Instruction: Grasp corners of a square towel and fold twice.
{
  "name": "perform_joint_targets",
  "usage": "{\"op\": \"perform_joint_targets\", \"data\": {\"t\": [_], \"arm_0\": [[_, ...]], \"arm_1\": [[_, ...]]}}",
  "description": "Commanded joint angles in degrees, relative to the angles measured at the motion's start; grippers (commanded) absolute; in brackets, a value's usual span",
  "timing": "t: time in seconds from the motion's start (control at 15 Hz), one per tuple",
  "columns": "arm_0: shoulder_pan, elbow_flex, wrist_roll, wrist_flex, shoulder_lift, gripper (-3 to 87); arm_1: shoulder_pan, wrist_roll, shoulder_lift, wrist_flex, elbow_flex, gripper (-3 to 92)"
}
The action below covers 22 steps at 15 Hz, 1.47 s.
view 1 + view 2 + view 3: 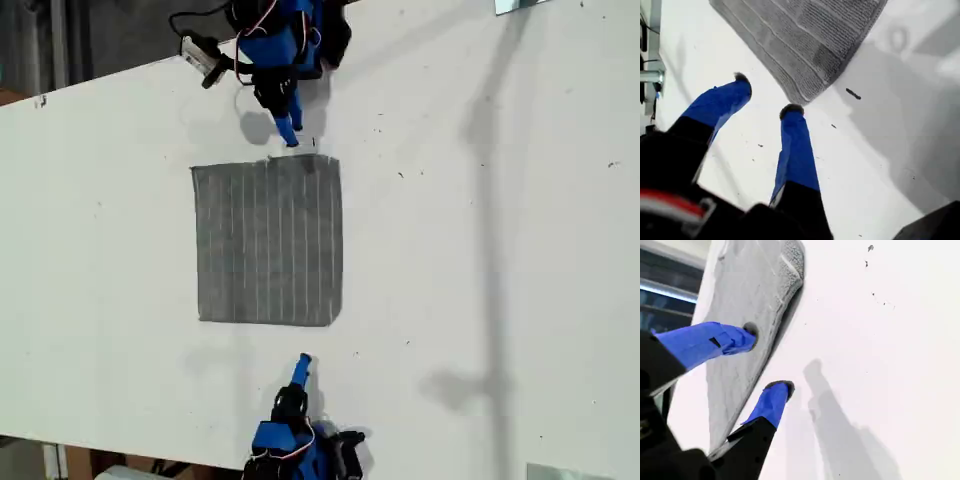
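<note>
White table [520, 250], matte, lightly speckled; no containers in view

Item 1: the towel [268, 240], grey with thin pale stripes. It lay flat and unfolded on the table, between the two arms. The stripes ran from one arm toward the other.

Item 2: the corners, none yet gripped. One corner [806, 99] lay just ahead of my first gripper [767, 94], slightly off to one fingertip's side and close to that tip. Another corner [792, 252] lay further ahead of my second gripper [767, 359], along the towel's edge.

Item 3: my first gripper, jaws parted and holding nothing, both tips over bare table short of the cloth.

Item 4: my second gripper, jaws spread wide and holding nothing. It sat just short of the towel's edge with both fingers over table.

Judgement: my second gripper sat nearer the fabric. My first gripper needed a short reach forward to its corner before closing
</note>
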Motion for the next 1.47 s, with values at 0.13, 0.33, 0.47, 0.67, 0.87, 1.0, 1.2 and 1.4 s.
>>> {"op": "perform_joint_targets", "data": {"t": [0.13, 0.33, 0.47, 0.67, 0.87, 1.0, 1.2, 1.4], "arm_0": [[-26.98, -2.29, -12.39, 0.97, 0.53, 10.4], [-26.28, -2.37, -11.34, 0.97, 0.53, 12.1], [-21.27, -2.20, -12.66, -4.22, 0.53, 18.2], [-8.88, -13.89, -17.84, -9.32, -17.40, 20.4], [4.13, -34.28, -22.85, -12.74, -56.16, 18.0], [7.21, -33.84, -24.17, -24.70, -66.09, 18.5], [9.32, -36.91, -25.31, -33.49, -78.40, 19.6], [6.68, -38.06, -23.38, -37.53, -85.25, 19.5]], "arm_1": [[11.60, -11.78, -0.70, -3.25, 1.76, 22.9], [10.72, -11.95, -0.70, -3.78, 2.20, 26.2], [11.43, -11.95, -1.76, -3.96, 1.32, 30.8], [5.98, -12.39, -15.82, 1.58, -14.59, 32.7], [-7.12, -7.03, -33.66, -10.55, -13.89, 32.6], [-15.38, -2.02, -38.85, -20.48, -10.99, 32.4], [-16.61, -1.76, -44.30, -32.34, -7.12, 31.9], [-14.50, -3.60, -77.17, -44.03, -18.46, 32.7]]}}
